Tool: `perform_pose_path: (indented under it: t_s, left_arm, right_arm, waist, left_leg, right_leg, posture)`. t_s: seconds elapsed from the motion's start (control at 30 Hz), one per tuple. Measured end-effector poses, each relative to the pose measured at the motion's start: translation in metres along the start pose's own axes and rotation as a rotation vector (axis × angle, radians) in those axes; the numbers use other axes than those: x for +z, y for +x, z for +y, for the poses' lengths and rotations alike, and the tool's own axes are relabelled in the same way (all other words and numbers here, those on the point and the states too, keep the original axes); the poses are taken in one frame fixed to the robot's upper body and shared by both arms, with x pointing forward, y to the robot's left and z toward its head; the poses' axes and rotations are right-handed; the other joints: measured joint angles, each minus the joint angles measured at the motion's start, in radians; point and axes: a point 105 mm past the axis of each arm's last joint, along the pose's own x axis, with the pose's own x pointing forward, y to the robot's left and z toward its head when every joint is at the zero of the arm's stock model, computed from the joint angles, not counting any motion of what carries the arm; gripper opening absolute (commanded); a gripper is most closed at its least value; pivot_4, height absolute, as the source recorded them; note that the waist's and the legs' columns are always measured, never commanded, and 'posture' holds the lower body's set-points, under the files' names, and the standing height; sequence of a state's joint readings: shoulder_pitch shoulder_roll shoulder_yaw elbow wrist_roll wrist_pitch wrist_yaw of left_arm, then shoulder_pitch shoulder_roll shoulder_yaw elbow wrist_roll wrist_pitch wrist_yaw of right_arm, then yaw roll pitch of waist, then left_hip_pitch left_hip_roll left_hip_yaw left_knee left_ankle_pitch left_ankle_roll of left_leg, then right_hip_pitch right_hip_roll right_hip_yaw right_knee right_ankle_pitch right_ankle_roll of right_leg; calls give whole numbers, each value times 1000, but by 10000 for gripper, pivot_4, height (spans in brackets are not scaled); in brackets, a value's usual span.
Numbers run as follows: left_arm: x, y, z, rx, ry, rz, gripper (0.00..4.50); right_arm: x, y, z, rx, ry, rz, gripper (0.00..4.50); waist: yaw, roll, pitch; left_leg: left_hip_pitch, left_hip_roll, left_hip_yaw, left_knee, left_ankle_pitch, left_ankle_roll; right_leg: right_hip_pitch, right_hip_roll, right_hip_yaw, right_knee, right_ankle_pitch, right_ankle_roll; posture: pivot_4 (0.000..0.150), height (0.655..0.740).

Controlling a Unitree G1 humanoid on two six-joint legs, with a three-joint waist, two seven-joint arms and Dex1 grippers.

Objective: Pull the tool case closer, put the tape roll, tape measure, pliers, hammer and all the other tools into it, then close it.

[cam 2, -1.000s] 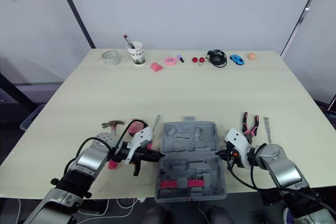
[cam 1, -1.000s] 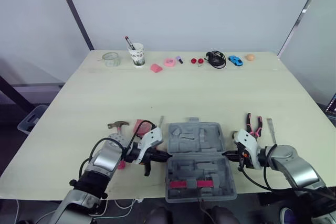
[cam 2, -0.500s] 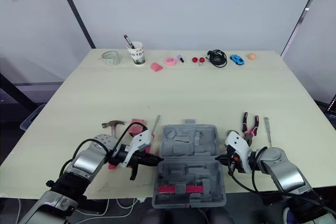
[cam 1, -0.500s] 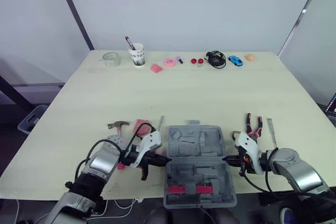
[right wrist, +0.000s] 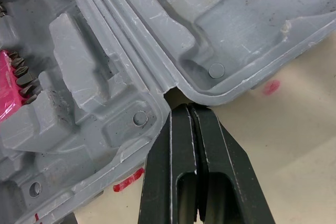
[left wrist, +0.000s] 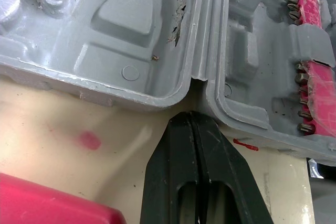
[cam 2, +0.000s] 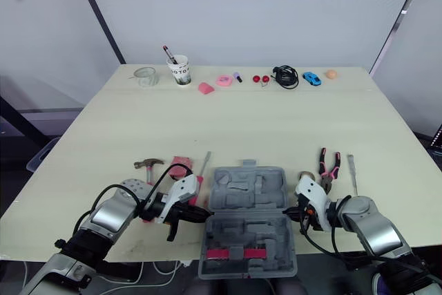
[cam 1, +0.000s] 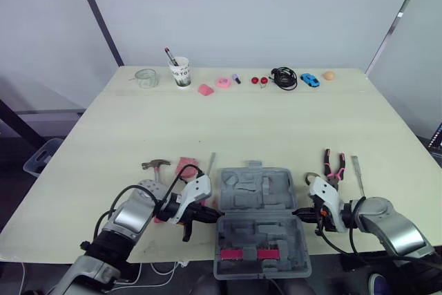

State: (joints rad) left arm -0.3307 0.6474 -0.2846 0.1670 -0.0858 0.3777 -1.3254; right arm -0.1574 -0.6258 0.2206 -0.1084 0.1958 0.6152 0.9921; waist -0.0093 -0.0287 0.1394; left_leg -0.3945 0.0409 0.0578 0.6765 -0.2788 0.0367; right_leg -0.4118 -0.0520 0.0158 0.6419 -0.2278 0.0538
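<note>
Drags tool case (cam 1: pixel 261 219) nearer than a second ago, left gripper (left wrist: pixel 191 116) and right gripper (right wrist: pixel 187 108) fingers closed against hinge; permits loading.

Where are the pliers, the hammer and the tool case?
pliers (cam 1: pixel 332 175): left eye view, at the pivot.
hammer (cam 1: pixel 156 165): left eye view, on the head.
tool case (cam 1: pixel 257 191): left eye view, far half.

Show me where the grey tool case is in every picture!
Left eye view: case lies open at the table's near edge, in the middle.
Right eye view: case at that same near edge, in the middle.
Left wrist view: case just beyond the shut left tool.
Right wrist view: case just beyond the shut right tool.
Shared landmark: the pink strips inside the case.
</note>
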Motion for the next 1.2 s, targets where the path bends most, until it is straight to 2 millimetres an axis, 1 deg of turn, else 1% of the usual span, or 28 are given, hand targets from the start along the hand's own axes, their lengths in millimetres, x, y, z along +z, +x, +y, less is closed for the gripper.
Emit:
perform_pose_path:
  t_s: [0.23,0.37,0.63,0.9,1.2]
  left_arm:
    - [1,2,0,-1,3,-5,427]
    - [1,2,-1,-3,4,-6,427]
    - [1,2,-2,-10,3,-4,427]
    - [-1,4,-9,-42,9,10,427]
    - [-2,5,-6,-25,19,5,427]
  right_arm:
    - [-1,0,0,2,6,2,0]
    - [-4,-4,0,5,4,19,0]
    - [-6,-3,2,8,10,25,0]
    - [-7,-2,3,11,12,30,0]
    - [-7,-2,3,9,12,30,0]
  waist:
    - [1,0,0]
    - [2,0,0]
    - [2,0,0]
    - [2,0,0]
    - [3,0,0]
  left_leg:
    - [0,0,0,0,0,0]
    - [0,0,0,0,0,0]
    - [0,0,0,0,0,0]
    - [0,0,0,0,0,0]
    - [0,0,0,0,0,0]
  right_leg:
    - [0,0,0,0,0,0]
    - [0,0,0,0,0,0]
    - [0,0,0,0,0,0]
    - [0,0,0,0,0,0]
    - [0,0,0,0,0,0]
  posture:
    - [1500,7400]
    - [1500,7400]
    - [1500,7400]
    - [1500,7400]
    - [1500,7400]
